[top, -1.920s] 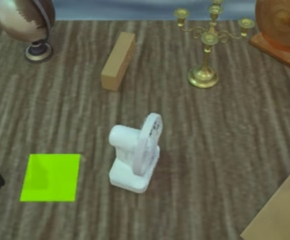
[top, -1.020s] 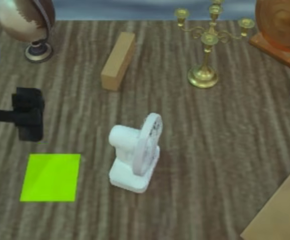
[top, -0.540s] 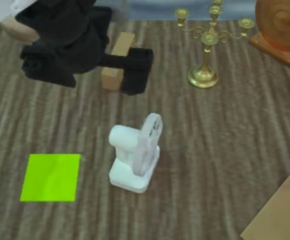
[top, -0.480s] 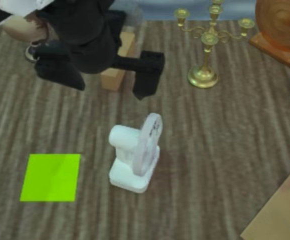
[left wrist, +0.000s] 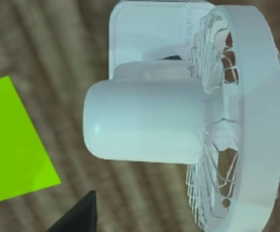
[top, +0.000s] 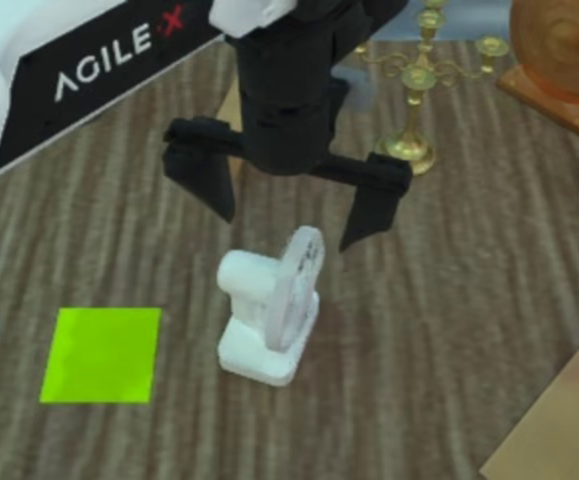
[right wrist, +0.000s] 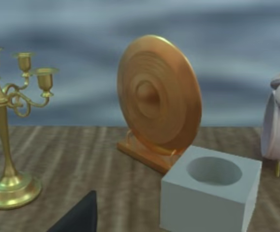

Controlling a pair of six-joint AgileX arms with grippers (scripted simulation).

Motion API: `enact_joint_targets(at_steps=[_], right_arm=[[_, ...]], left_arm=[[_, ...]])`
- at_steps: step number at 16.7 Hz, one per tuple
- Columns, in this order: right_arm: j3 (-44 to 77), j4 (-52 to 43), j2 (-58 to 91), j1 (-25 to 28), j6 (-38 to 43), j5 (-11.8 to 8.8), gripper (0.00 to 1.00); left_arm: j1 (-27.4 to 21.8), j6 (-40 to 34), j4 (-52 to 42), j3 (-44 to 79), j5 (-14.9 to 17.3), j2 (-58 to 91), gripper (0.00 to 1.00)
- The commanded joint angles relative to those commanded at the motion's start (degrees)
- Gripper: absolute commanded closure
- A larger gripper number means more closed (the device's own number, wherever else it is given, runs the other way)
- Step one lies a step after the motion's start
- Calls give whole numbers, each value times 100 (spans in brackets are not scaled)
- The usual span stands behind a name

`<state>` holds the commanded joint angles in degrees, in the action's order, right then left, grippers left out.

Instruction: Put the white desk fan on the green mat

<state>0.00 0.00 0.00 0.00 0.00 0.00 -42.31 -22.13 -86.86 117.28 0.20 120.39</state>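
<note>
White desk fan (top: pixel 269 315) stands upright, grille facing right, beneath wide-spread left pincer (top: pixel 287 205).

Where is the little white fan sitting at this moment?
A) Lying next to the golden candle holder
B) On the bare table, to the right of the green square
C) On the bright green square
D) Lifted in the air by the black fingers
B: the white desk fan stands on the bare table to the right of the green mat, apart from it, while the left gripper hangs open above it, touching nothing.
</note>
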Motion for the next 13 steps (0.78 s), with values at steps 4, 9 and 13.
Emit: enact_joint_targets(at_steps=[4,9,13], right_arm=[[0,0,0,0,0,0,0],[0,0,0,0,0,0,0],[0,0,0,0,0,0,0]], left_arm=[[28,5,14,-14,2,-9,0],[19,17,584,-653,0,-69,0],[11,9,1173,-1279,-1,-105,0]])
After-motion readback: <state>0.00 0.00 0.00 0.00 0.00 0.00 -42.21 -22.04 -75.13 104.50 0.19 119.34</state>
